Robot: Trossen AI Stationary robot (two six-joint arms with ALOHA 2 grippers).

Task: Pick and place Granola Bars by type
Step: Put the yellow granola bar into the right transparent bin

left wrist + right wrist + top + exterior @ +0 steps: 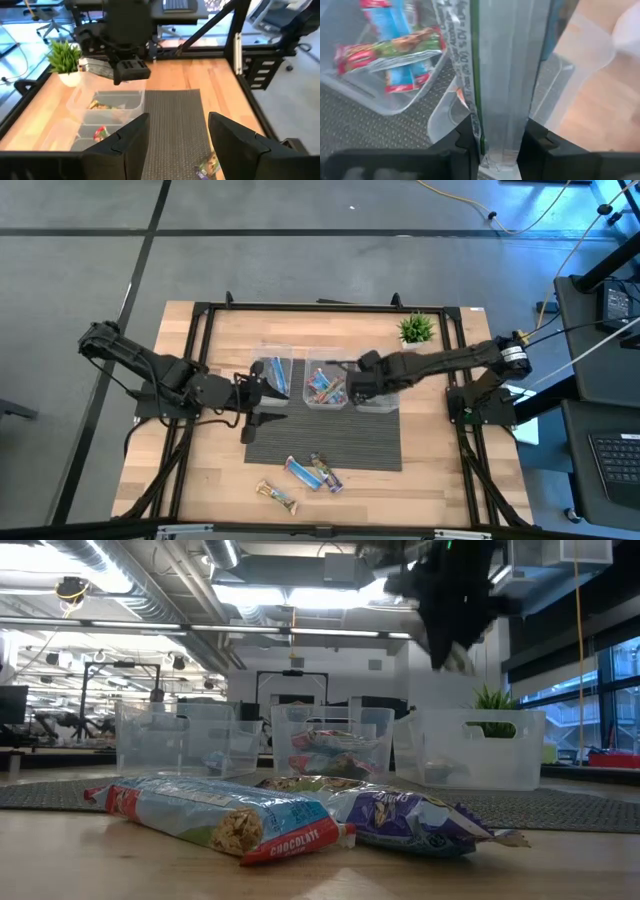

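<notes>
Three granola bars lie flat on the near table: a blue one (302, 472), a purple one (327, 471) and a tan-gold one (277, 495). Up close, the blue bar (215, 817) and the purple bar (410, 818) fill the low view. More bars lie in the left bin (272, 373) and the middle bin (325, 388). My right gripper (358, 386) is shut on a silver-backed, green-edged bar (502, 75) over the gap between the middle bin and the right bin (380, 396). My left gripper (262, 402) is open beside the left bin, above the mat. My right gripper pinches the green-edged bar by one end (501, 142) between its two fingers (465, 145), the bar running back up toward the wrist camera. It comes slanting down from the table's right side. The bar is lifted clear, above the bins' rims (455, 658).
A dark ribbed mat (325, 442) lies under the bins and toward the near edge. A small potted plant (416, 329) stands at the far right. A black frame (330, 307) rims the table. Bare wood lies left and right of the mat.
</notes>
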